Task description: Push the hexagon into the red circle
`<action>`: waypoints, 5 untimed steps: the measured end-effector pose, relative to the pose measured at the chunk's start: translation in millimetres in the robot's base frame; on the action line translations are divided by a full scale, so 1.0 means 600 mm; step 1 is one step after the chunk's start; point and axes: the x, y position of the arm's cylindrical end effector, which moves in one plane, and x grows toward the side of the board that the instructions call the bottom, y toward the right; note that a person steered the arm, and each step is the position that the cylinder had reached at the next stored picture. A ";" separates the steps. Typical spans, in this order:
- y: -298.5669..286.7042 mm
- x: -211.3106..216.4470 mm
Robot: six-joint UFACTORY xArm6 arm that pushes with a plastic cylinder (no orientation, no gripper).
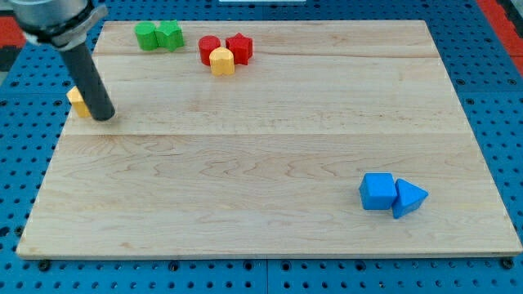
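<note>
A red circle block [209, 48] sits near the view's top, left of centre. A red star block [240, 46] is just to its right. A yellow block that looks like a heart [221, 62] touches the lower right of the red circle and the lower left of the star. A second yellow block [77, 100] lies at the board's left edge, mostly hidden behind the rod; I cannot make out its shape. My tip [105, 118] rests on the board just right of and below this second yellow block, close against it and far left of the red circle.
Two green blocks [147, 36] [170, 34] sit side by side at the view's top left. A blue cube [377, 192] and a blue triangle [409, 198] touch each other at the lower right. The wooden board [270, 155] lies on a blue pegboard.
</note>
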 end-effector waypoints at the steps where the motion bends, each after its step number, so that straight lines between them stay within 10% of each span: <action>1: -0.054 0.002; 4: 0.048 -0.164; 5: 0.010 -0.124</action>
